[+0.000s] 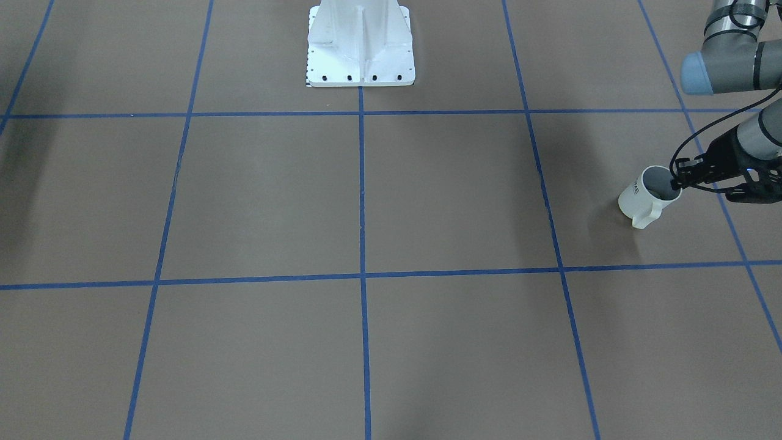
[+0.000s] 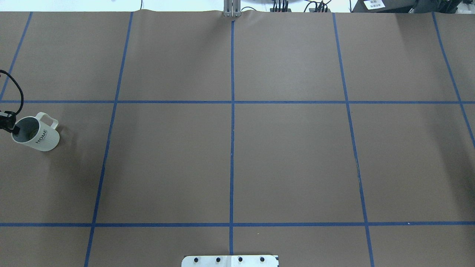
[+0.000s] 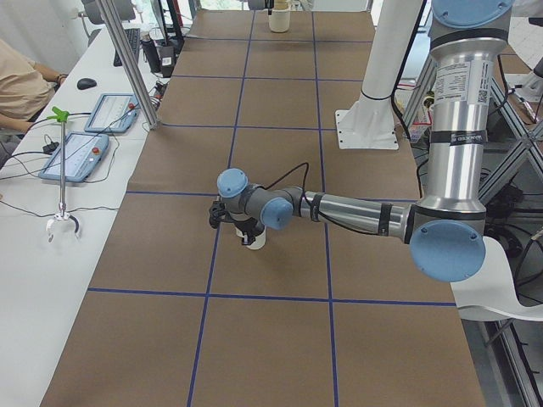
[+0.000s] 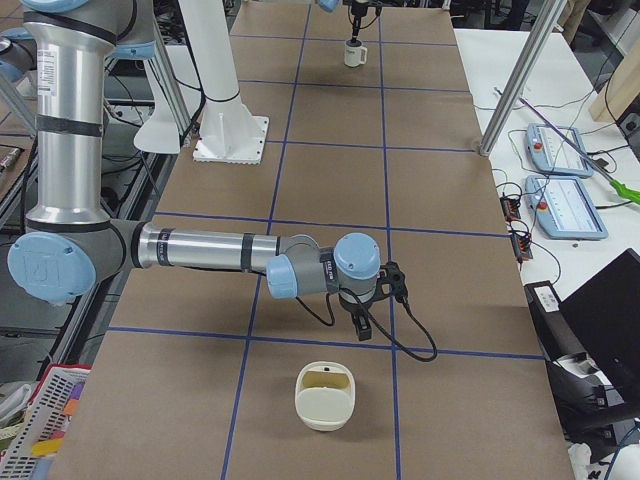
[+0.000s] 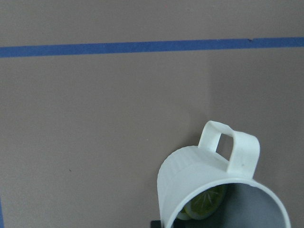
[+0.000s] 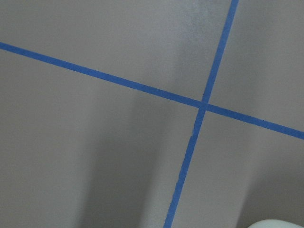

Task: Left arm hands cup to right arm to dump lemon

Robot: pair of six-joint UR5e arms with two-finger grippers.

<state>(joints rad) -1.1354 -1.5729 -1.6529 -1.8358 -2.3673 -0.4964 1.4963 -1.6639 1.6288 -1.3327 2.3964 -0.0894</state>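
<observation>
Cup (image 1: 636,197) upright, lemon (image 5: 204,205) inside, left gripper (image 1: 676,181) clamped on its rim, right gripper (image 4: 365,322) too far off to tell

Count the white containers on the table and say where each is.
2. The cup, upright, its rim in the left gripper, is far out on the robot's left; a cream bowl-like container sits far out on its right. None seems hidden.

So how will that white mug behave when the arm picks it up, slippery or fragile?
Probably stiff and breakable: the cup looks like glazed ceramic, so a drop could chip it. Its smooth wall may slip in the left gripper, which sits at the rim. The lemon seems to lie loose inside, so tilting would likely shift it.
</observation>
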